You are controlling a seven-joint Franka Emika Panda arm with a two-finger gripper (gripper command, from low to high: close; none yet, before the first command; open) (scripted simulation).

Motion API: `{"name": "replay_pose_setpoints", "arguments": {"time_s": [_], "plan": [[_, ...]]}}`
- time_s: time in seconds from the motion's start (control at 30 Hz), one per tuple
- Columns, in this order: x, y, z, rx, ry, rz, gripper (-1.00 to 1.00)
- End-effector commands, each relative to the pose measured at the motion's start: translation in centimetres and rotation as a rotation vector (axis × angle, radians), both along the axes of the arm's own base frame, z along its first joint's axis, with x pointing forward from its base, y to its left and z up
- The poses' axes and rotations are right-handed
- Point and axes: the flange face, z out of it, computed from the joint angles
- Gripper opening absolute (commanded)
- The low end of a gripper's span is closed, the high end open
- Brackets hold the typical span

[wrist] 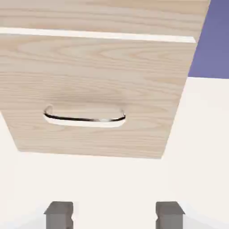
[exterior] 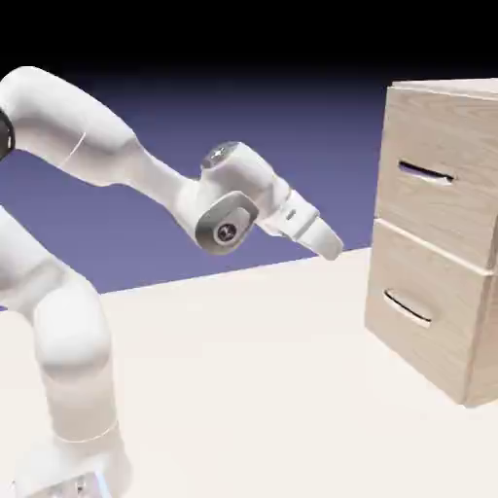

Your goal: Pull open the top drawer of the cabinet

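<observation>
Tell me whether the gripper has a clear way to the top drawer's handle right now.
Probably yes. Nothing stands between the gripper and the top drawer; open air separates them. But it points downward, toward the lower drawer's handle, so it must rise.

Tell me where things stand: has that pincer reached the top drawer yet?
Pincer open, empty, short of cabinet. Top drawer shut, handle untouched. Nothing in the way.

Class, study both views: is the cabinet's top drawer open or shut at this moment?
Shut. The top drawer sits flush with the lower drawer front on the cabinet. The tool is apart from it, holding nothing.
</observation>
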Motion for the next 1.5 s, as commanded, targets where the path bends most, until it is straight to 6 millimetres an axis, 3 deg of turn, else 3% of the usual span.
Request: {"name": "replay_pose_setpoints", "arguments": {"time_s": [0.0,0.33,0.73,1.43,1.47], "plan": [[0.3,0.4,0.2,-0.056,0.0,0.046,0.0],[3.3,3.9,1.7,-0.621,0.005,0.493,0.0],[6.4,6.9,2.1,-1.324,0.048,0.984,0.0],[12.0,8.0,1.9,-2.625,0.33,1.638,0.0],[12.3,7.9,1.9,2.625,-0.346,-1.619,0.0]]}}
